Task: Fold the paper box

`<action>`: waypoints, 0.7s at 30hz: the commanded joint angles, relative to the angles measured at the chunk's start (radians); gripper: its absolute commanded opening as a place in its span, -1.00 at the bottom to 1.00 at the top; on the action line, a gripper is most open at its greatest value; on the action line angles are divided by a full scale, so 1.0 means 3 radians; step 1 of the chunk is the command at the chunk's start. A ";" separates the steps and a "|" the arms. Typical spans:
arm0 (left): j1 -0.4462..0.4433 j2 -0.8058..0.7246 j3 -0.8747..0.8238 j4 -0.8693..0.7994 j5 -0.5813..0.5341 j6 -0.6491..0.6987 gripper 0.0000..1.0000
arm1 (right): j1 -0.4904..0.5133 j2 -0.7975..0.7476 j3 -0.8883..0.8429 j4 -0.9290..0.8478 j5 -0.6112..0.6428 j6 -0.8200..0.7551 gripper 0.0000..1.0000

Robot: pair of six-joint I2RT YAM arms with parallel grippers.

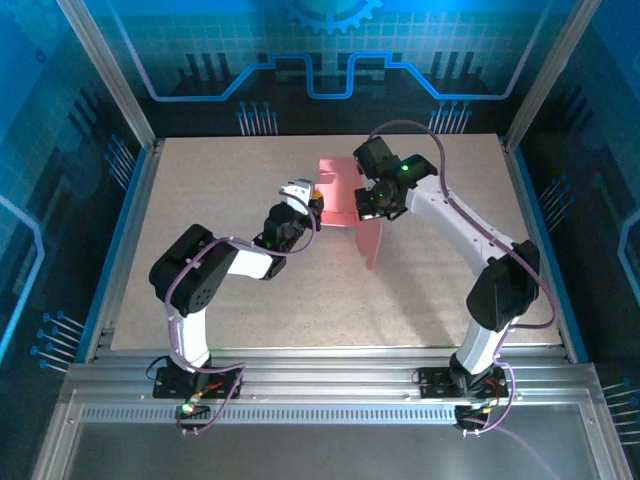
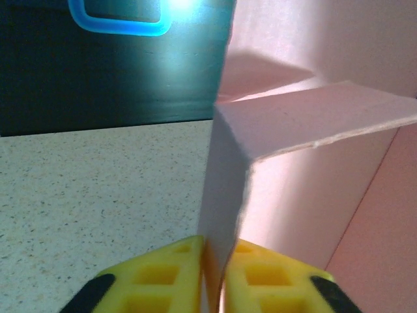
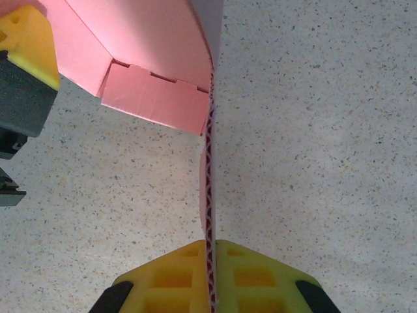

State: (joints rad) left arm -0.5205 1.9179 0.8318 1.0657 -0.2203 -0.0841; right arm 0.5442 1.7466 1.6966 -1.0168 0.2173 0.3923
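Note:
The paper box [image 1: 347, 196] is a pink die-cut card sheet, held up off the table between both arms near the back middle. My left gripper [image 1: 314, 203] is shut on its left edge; in the left wrist view a folded pink panel [image 2: 228, 195] runs up from between the yellow fingers [image 2: 166, 277]. My right gripper [image 1: 372, 205] is shut on the sheet's right side. The right wrist view has the card's edge [image 3: 210, 215] pinched between yellow fingers [image 3: 260, 280], with a bent flap [image 3: 156, 98] beyond. A long flap [image 1: 370, 245] hangs toward the table.
The speckled tabletop [image 1: 250, 300] lies beneath the sheet. Metal rails [image 1: 320, 375] run along the near edge by the arm bases, and blue-lit walls [image 1: 60, 150] close in the sides and back. The left gripper's yellow finger [image 3: 23, 42] appears in the right wrist view's top-left corner.

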 commanded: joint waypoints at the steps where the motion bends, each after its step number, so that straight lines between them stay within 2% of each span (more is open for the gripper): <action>1: 0.0020 0.0055 0.0068 0.0038 -0.0040 -0.0033 -0.83 | 0.0055 -0.0011 0.0107 -0.0087 0.0062 -0.0010 -1.00; 3: 0.0019 0.0056 0.0049 0.0085 -0.0032 -0.0022 -0.98 | 0.0062 -0.0011 0.0112 -0.0083 0.0055 0.0000 -1.00; 7: 0.0019 0.0065 0.0001 0.0208 -0.0025 -0.0028 -1.00 | 0.0075 -0.0025 0.0123 -0.0074 0.0050 -0.0007 -0.95; 9: 0.0019 0.0069 -0.0024 0.0273 -0.0023 -0.0024 -1.00 | 0.0078 -0.0047 0.0110 -0.0052 0.0047 -0.0028 -0.72; 12: 0.0017 0.0085 -0.0050 0.0332 0.0014 -0.0016 -1.00 | 0.0078 -0.0135 0.0033 0.0094 -0.0062 -0.0092 -0.13; 14: 0.0019 0.0111 -0.0058 0.0353 0.0026 -0.0015 -1.00 | 0.0073 -0.0239 -0.0048 0.0256 -0.0207 -0.0143 0.14; 16: 0.0017 0.0150 -0.0102 0.0460 0.0028 -0.0022 -1.00 | 0.0062 -0.0386 -0.0165 0.0460 -0.0358 -0.0178 0.28; 21: 0.0012 0.0384 -0.0269 0.1116 0.0107 -0.0022 -1.00 | -0.0134 -0.0812 -0.0618 0.1031 -0.0763 -0.0033 0.29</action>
State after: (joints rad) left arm -0.5198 1.9926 0.7803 1.2362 -0.2119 -0.0792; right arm 0.5426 1.5795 1.5673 -0.8349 0.0910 0.3595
